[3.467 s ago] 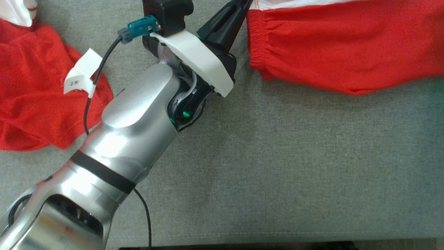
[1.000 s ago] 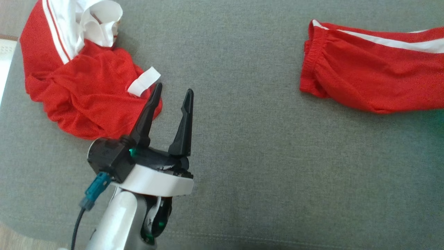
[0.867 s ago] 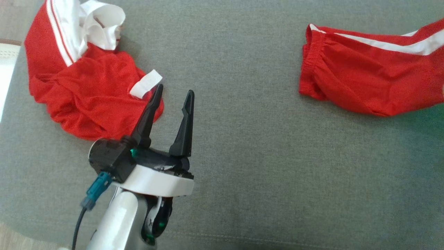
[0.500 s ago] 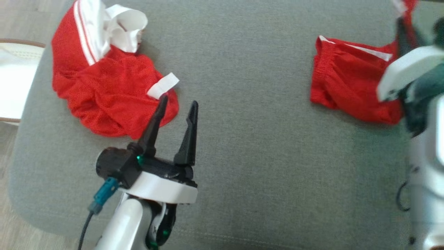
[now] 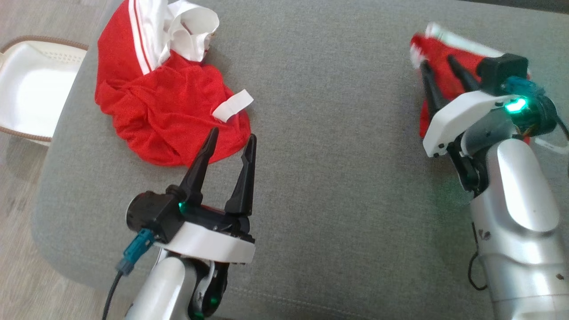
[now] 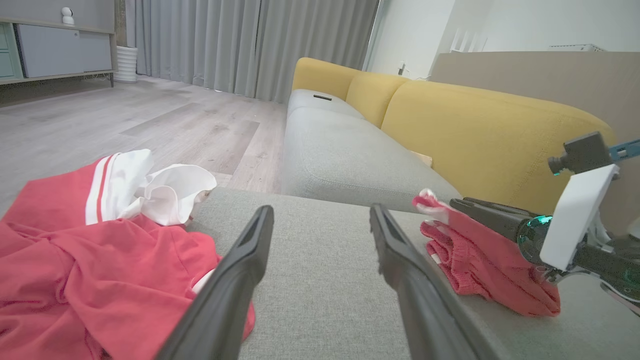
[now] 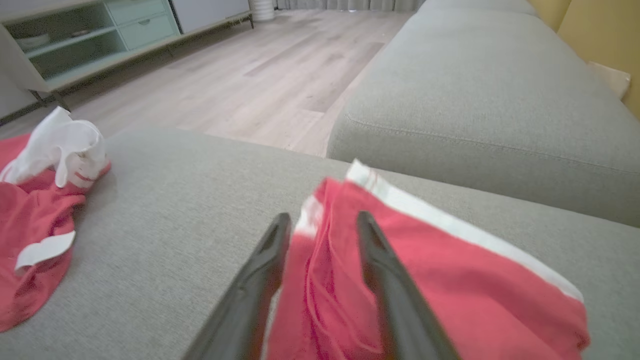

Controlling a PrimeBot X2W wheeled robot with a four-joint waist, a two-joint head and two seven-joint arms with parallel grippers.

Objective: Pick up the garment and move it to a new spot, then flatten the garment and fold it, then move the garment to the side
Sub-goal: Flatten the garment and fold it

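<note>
A red garment with a white side stripe (image 5: 438, 46) lies bunched at the far right of the grey cushion (image 5: 329, 178). My right gripper (image 5: 438, 62) stands over it with its fingers apart. In the right wrist view a loose fold of the garment (image 7: 450, 280) sits between the parted fingers of the right gripper (image 7: 322, 219). My left gripper (image 5: 233, 135) is open and holds nothing, its tips at the near edge of a second, crumpled red and white garment (image 5: 164, 106). The left wrist view shows the left gripper (image 6: 320, 212), that crumpled garment (image 6: 75, 270), the striped garment (image 6: 480, 265) and the right gripper (image 6: 457, 204) lying on it.
A white basket (image 5: 31, 84) stands on the wooden floor beyond the cushion's left edge. A yellow sofa back (image 6: 475, 130) rises behind the cushion on the right. Another grey seat cushion (image 7: 475, 90) lies beyond. A low cabinet (image 7: 100, 35) stands across the room.
The head camera has shifted. My right arm has come into view at the right, the striped garment has gone from stretched out to bunched, and the right fingers have parted. The left gripper has opened.
</note>
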